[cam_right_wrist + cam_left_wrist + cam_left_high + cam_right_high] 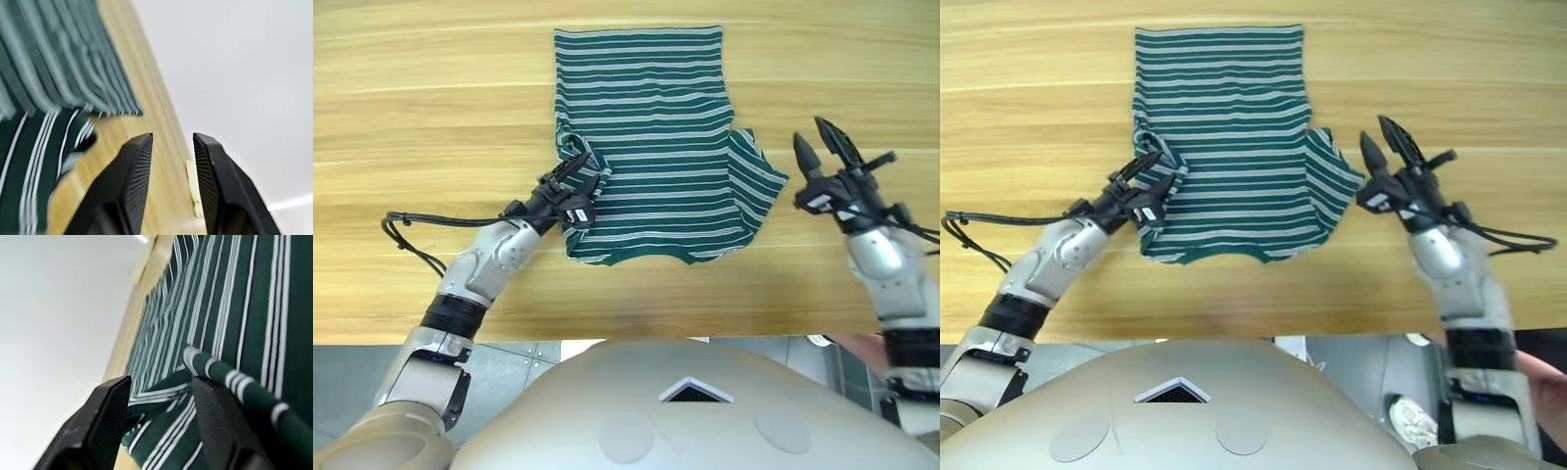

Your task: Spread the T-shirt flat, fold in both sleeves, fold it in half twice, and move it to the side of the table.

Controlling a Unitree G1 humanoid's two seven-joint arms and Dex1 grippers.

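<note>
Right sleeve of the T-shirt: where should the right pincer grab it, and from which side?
I'd pinch the right sleeve at its outer hem, coming in from the robot's right. It lies splayed off the T-shirt body toward the open right pincer, so that edge is free.

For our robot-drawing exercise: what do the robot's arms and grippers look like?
The left arm and right arm: silver-grey shells, black joint bands. The left gripper and right gripper: black, two pointed fingers each, ribbed pads. Black cables loop from both wrists.
</note>
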